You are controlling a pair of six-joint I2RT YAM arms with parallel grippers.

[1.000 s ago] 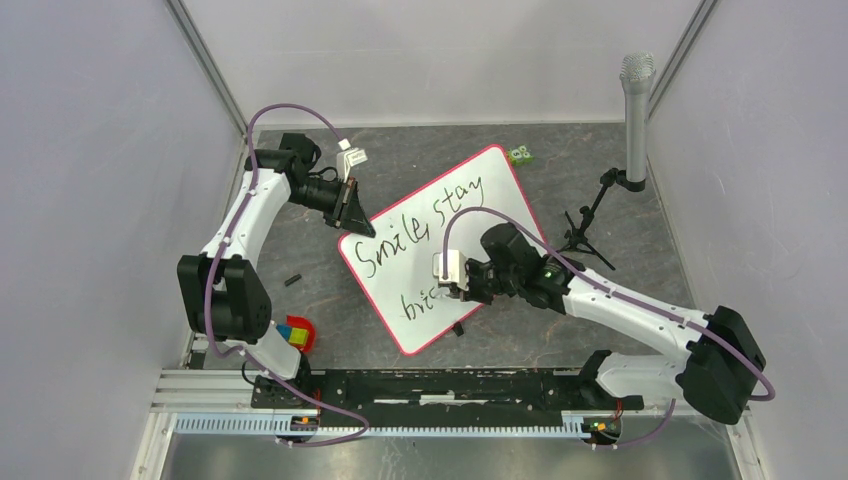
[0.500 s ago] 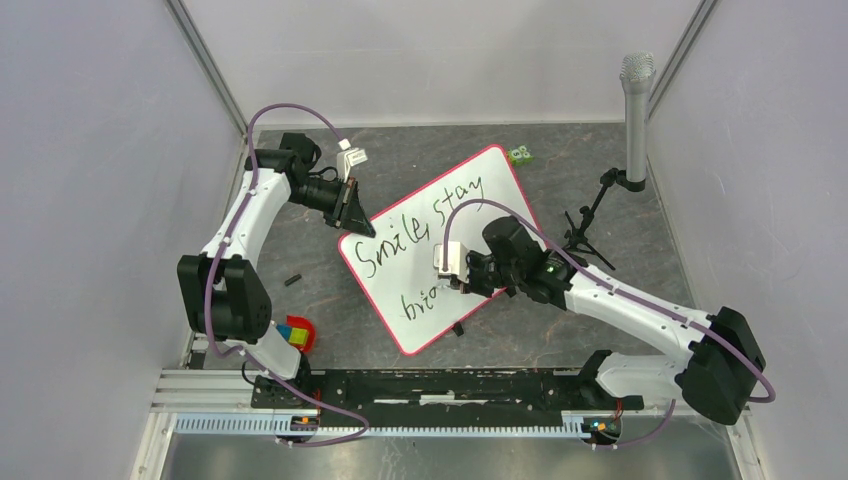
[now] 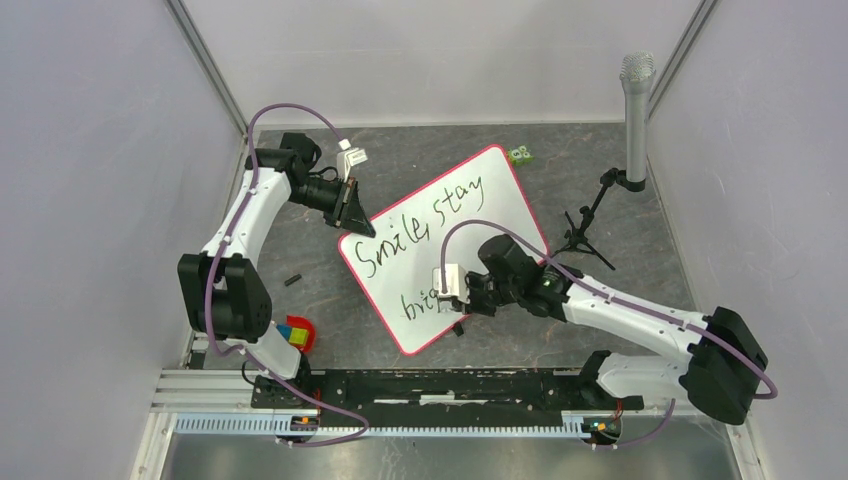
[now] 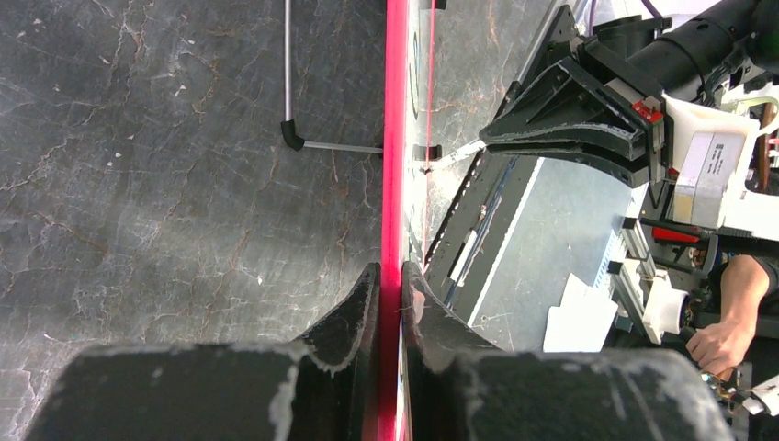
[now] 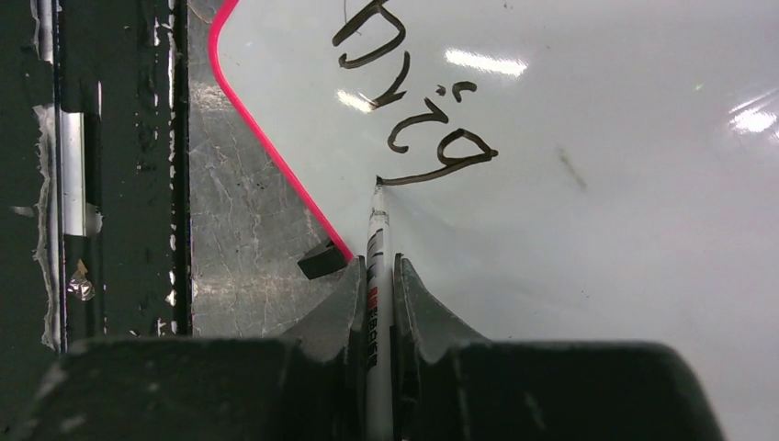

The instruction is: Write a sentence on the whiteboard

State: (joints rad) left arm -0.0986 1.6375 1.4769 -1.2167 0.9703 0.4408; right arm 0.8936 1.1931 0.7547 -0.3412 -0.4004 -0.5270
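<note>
Whiteboard [image 3: 497, 195]: flat on table, upper-left edge clamped between left gripper [image 4: 390, 285] fingers.
Marker [image 5: 376, 243]: pinched in right gripper [image 5: 378, 276], tip touching whiteboard near lower edge, mid-"bright".
Sentence [image 3: 400, 245]: judged unfinished.
Light, even pressure advised; whiteboard to be held pinned.

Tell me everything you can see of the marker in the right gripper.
The marker is a slim white pen with black and red print on its barrel and a dark tip. The right gripper clamps its barrel; the tip touches the whiteboard at the end of a black stroke.
</note>
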